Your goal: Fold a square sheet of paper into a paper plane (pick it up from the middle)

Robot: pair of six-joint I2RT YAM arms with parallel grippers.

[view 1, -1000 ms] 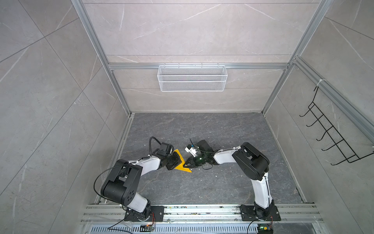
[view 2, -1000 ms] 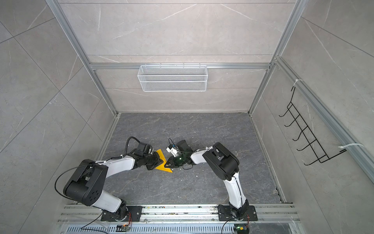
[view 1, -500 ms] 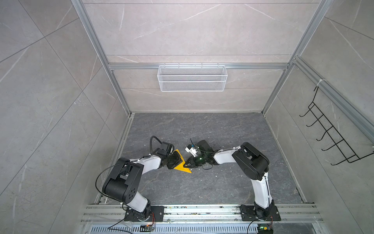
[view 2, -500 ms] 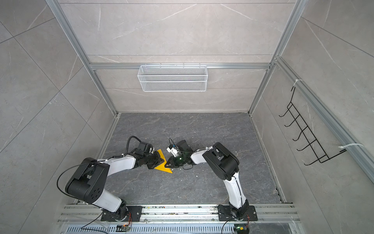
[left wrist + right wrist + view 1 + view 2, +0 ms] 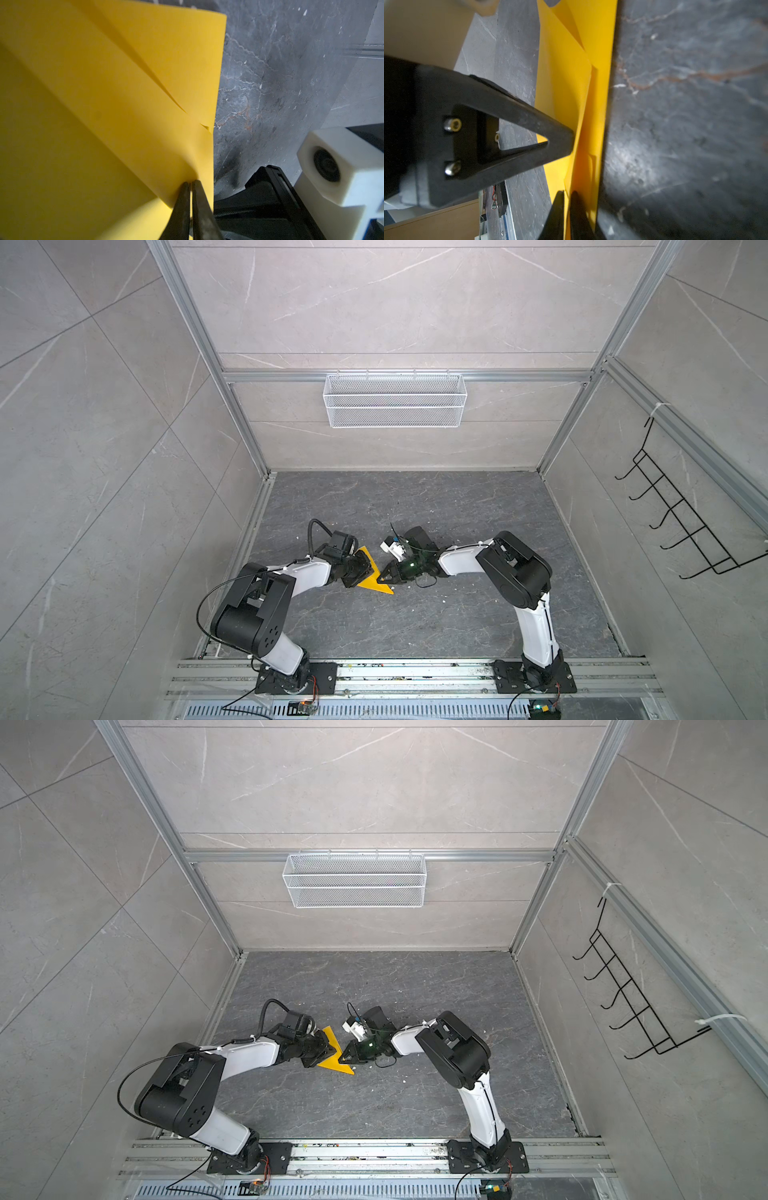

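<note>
The paper (image 5: 370, 583), part-folded into a pointed wedge, sits low on the counter (image 5: 415, 614) between both arms. It looks light, floppy and easily creased, so folded edges are the best hold. The left end effector (image 5: 191, 185) is clamped on one edge, and the right end effector (image 5: 566, 194) pinches a layer on the far side. The wall basket (image 5: 395, 406) shows nothing inside
</note>
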